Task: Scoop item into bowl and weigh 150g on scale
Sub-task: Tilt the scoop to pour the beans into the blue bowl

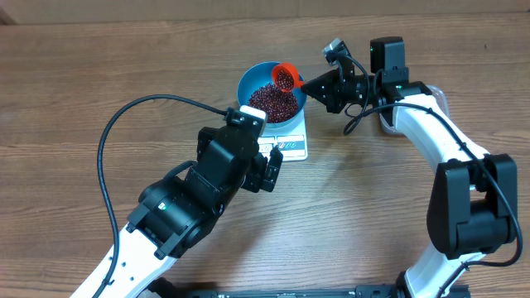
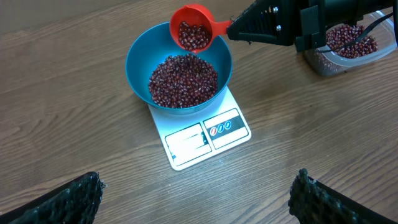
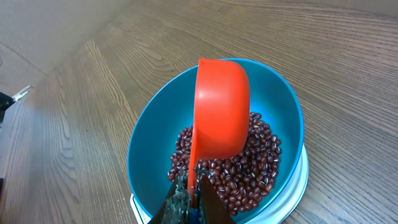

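Left wrist view: I see the right gripper [image 2: 236,28] clamped tight on the handle of the orange scoop [image 2: 194,31], which is part full and held above the blue bowl [image 2: 138,59]. The beans [image 2: 183,81] are heaped in that bowl, which sits on the scale [image 2: 205,140]. My left gripper [image 1: 273,172] gapes wide, holding nothing.

No words, brand names or numbers can be read. On the small flat white rectangular kitchen scale [image 2: 200,149], three small round button marks [image 2: 219,129] are seen, seemingly one red and two blue, beside a pale display panel [image 2: 186,142] on which no digits can be made out.
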Motion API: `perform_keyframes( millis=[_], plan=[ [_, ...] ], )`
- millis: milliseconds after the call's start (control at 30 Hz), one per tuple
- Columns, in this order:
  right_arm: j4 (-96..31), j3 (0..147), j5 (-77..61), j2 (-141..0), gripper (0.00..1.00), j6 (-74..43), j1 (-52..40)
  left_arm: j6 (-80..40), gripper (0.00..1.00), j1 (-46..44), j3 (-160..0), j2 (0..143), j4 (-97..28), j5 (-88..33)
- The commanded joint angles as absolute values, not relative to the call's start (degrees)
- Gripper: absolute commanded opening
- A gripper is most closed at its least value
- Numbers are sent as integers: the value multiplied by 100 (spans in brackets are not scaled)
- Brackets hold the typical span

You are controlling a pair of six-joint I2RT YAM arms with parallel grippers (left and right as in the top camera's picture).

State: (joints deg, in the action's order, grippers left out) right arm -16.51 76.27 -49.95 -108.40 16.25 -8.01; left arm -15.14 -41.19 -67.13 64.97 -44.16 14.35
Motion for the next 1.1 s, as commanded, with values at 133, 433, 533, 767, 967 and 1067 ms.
perform_keyframes(
  millis=[133, 433, 533, 767, 967, 1067],
  plan=[
    [-1634, 7647, -5019, -10890, 4, 1584, -832, -1632, 99, -4080, -6799, 6536, -4397, 1431],
    [-1568, 7647, -5019, -10890, 4, 1662, -832, -1632, 99, -4080, -6799, 6536, -4397, 1431],
    [-1509, 7647, -5017, -10890, 4, 1964, -832, -1632, 99, -4080, -6799, 6536, -4397, 1431],
    [-1518, 7647, -5046, -10890, 4, 2624, -832, -1632, 99, -4080, -6799, 6536, -4397, 1431],
    [-1638, 7647, -5022, -10890, 4, 2626, -836, -1632, 99, -4080, -6799, 6536, -4397, 1431],
    [-1726, 7647, -5275, -10890, 4, 2606, -860, -1632, 99, -4080, -6799, 6536, -4397, 1431]
  ],
)
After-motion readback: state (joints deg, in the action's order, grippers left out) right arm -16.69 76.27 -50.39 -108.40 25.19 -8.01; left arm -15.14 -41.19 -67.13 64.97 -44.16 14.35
